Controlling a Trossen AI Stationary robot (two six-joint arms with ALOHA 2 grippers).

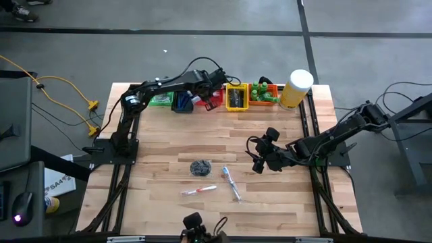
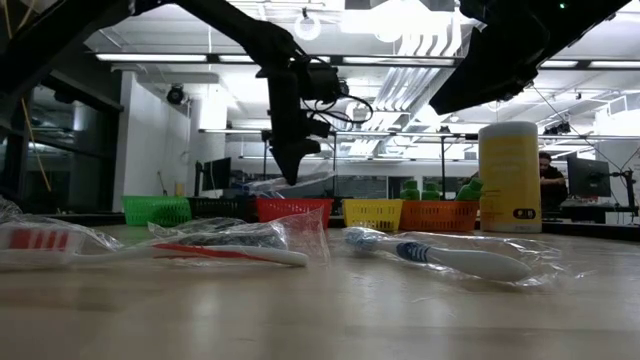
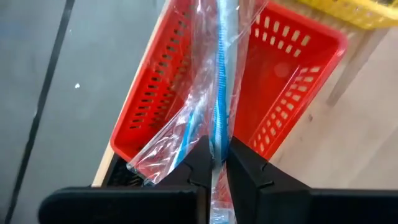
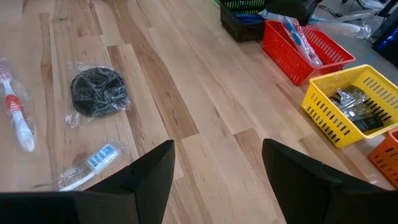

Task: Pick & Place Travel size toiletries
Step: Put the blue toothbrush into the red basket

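From above, the left gripper is hanging over the red bin; its wrist view shows the fingers pinching a wrapped toothbrush, needing centring before release, while the right gripper is waiting partly open, empty.

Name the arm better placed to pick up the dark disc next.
Right. The right gripper is open above the table near the dark disc, while the left gripper is shut on a wrapped toothbrush over the red bin.

Wooden table: toothbrushes, bins
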